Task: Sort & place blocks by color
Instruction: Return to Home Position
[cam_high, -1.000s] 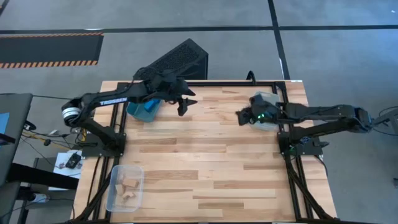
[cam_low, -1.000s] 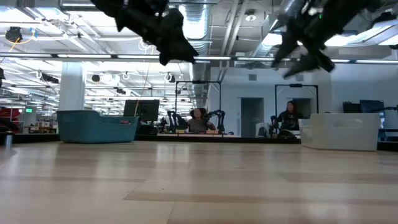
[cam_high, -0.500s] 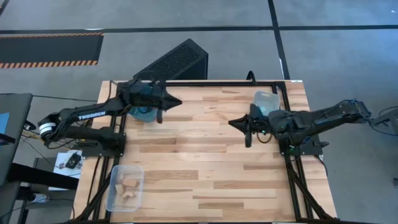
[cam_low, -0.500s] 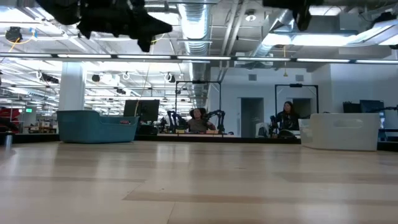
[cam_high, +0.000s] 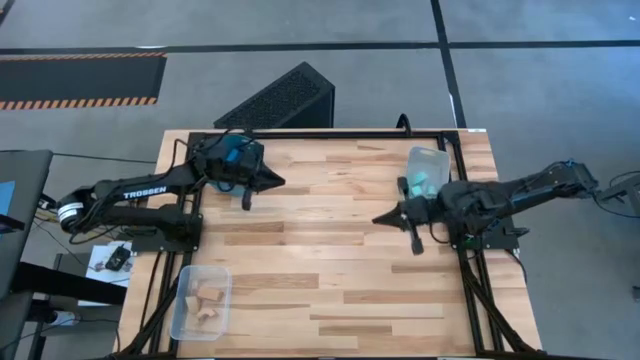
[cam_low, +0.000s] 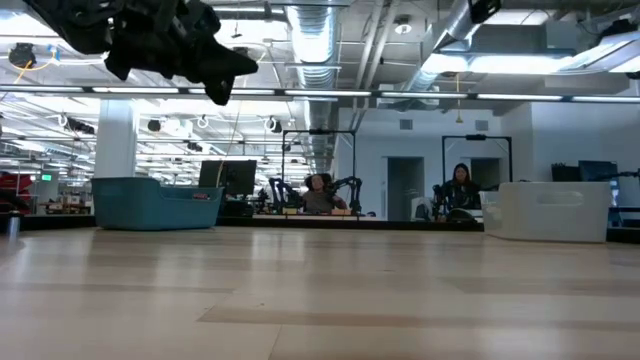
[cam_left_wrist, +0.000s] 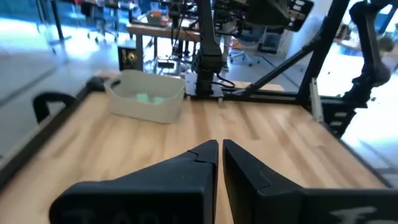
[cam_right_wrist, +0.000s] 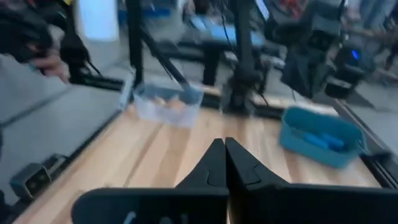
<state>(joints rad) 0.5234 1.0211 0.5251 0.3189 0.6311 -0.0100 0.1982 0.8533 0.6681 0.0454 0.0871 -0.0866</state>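
Note:
My left gripper (cam_high: 279, 181) hovers shut and holds nothing, above the far left of the table next to the teal bin (cam_high: 240, 154); its shut fingertips (cam_left_wrist: 220, 148) point level across the table. My right gripper (cam_high: 377, 219) is also shut and holds nothing, hanging above the table right of centre, with its fingertips (cam_right_wrist: 224, 145) pointing toward the left side. Dark blue blocks (cam_right_wrist: 321, 140) lie in the teal bin. Light cyan blocks (cam_left_wrist: 147, 98) lie in a clear bin (cam_high: 428, 166) at the far right. Tan blocks (cam_high: 207, 299) lie in a clear bin (cam_high: 200, 301) at the near left.
The wooden tabletop (cam_high: 330, 270) lies bare between the three bins. A dark slanted box (cam_high: 280, 98) stands beyond the far edge. In the low view, people sit at desks in the room behind (cam_low: 462, 190).
My left gripper has drawn back toward the table's left edge and a little toward the near edge, tipped up toward level, and shut. My right gripper has moved from beside the far-right clear bin toward the near edge, rolled about its axis, and shut. No block has moved.

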